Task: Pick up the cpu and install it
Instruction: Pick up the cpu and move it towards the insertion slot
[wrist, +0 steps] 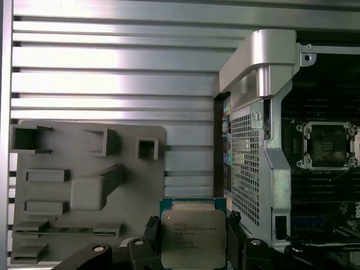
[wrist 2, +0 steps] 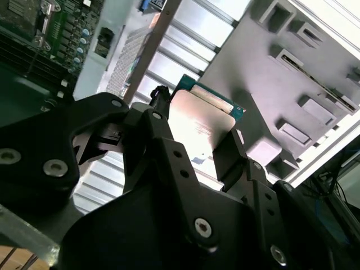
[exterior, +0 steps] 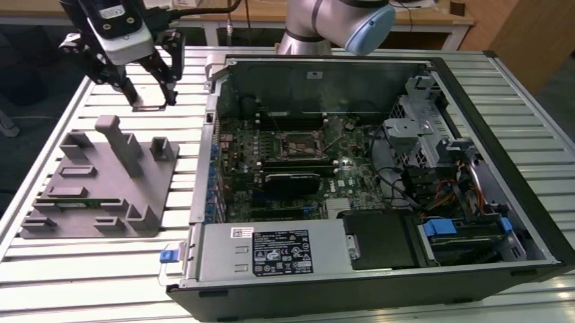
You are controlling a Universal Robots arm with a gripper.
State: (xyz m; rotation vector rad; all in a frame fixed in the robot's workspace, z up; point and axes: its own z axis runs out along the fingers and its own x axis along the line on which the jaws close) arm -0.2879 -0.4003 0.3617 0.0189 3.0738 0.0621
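Pretty standard look here: a silver-grey tubular metal arm (exterior: 310, 27) with a rounded pale blue plastic joint cap (exterior: 368, 30). At the wrist sits a boxy white-and-grey housing (exterior: 118, 35), and the matte black gripper (exterior: 153, 101) hangs off that. The black fingers (wrist 2: 167, 145) are flat bars with small round holes along them. They're hinged to chunky black linkage plates (wrist 2: 28, 135), pinned with shiny silver round-head screws (wrist 2: 202, 227).

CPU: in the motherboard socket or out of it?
Out. The cpu is clamped in the hand over the slatted table, outside the case; the socket looks bare.
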